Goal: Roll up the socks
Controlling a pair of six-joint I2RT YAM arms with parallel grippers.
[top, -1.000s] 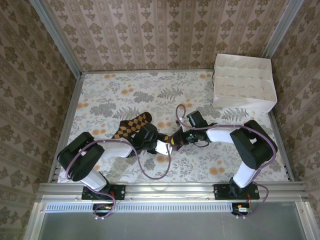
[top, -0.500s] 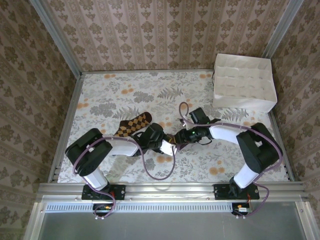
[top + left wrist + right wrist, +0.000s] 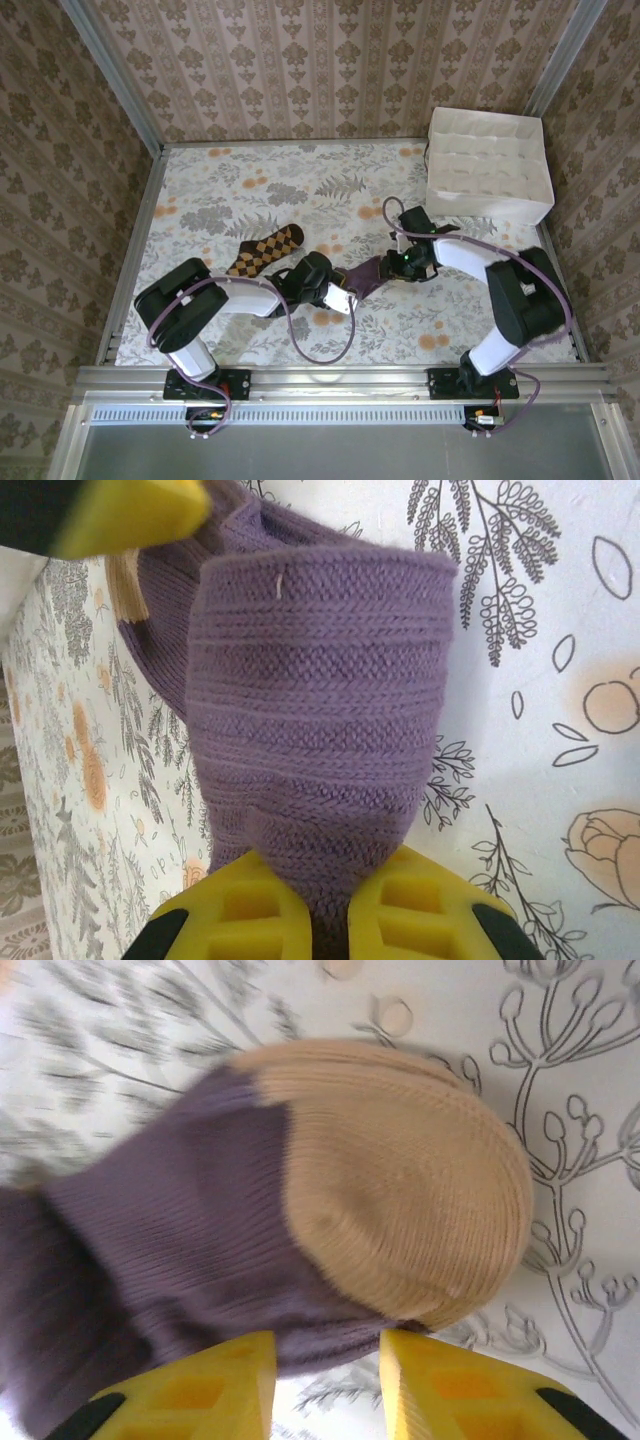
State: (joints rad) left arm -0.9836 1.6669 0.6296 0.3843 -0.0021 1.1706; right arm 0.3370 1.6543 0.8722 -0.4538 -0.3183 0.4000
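The left gripper pinches one end of the purple knitted tan-toed sock mid-table, and the right gripper is open at the other end.

Top external: high, behind the arm bases, looking down on the whole floral-print tabletop. Both wrist cams: very close, aimed down at the tabletop. All three views share the purple knitted sock mid-tabletop.
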